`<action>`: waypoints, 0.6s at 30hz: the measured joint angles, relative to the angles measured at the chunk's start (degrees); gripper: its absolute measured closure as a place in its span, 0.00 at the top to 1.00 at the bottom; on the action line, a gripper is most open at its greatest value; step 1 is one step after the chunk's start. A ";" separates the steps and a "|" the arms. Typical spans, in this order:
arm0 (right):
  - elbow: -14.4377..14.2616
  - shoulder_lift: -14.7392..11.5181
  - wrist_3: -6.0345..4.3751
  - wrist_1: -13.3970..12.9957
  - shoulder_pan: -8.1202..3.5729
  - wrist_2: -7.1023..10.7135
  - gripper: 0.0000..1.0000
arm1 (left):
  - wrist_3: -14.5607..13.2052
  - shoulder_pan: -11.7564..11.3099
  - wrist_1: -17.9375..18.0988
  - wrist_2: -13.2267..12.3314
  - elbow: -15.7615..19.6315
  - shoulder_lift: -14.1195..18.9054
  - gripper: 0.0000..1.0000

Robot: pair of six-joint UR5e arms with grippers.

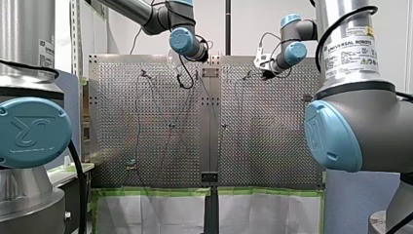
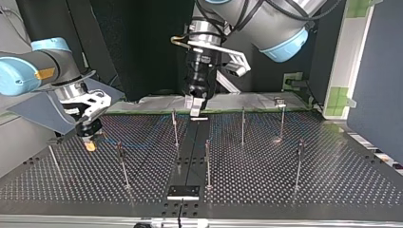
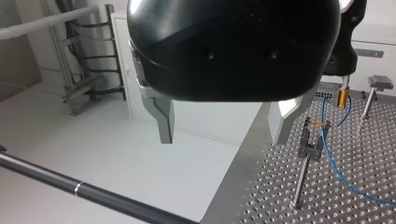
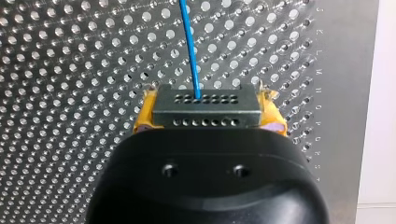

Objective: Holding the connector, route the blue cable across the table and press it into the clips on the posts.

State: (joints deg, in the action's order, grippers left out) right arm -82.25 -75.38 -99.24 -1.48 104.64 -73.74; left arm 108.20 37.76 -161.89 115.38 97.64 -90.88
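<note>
In the right wrist view my right gripper (image 4: 208, 122) is shut on a grey connector (image 4: 205, 106), held between yellow pads (image 4: 148, 112). The blue cable (image 4: 190, 46) runs from the connector out over the perforated plate. From the left wrist view the same cable (image 3: 332, 161) passes a post with a clip (image 3: 309, 145) and rises to my right gripper (image 3: 344, 95). My left gripper (image 3: 224, 126) hangs open with nothing between its metal fingers (image 3: 164, 122), at the plate's edge. In the top view my left gripper (image 2: 196, 103) hovers at the far middle and my right gripper (image 2: 89, 138) is low at the left.
Several thin posts stand on the perforated table (image 2: 332, 180), among them ones at the middle (image 2: 207, 164), the left (image 2: 122, 164) and the right (image 2: 298, 161). A small dark block (image 2: 183, 191) sits on the centre strip near the front edge. A dark rod (image 3: 84, 189) crosses below my left gripper.
</note>
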 joint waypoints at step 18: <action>0.00 0.00 0.00 0.00 0.00 0.00 0.00 | -3.66 -0.99 9.19 -0.68 9.18 2.61 1.00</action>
State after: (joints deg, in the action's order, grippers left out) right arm -82.25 -75.38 -99.24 -1.48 104.64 -73.74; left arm 104.54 36.76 -152.70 114.71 106.82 -88.27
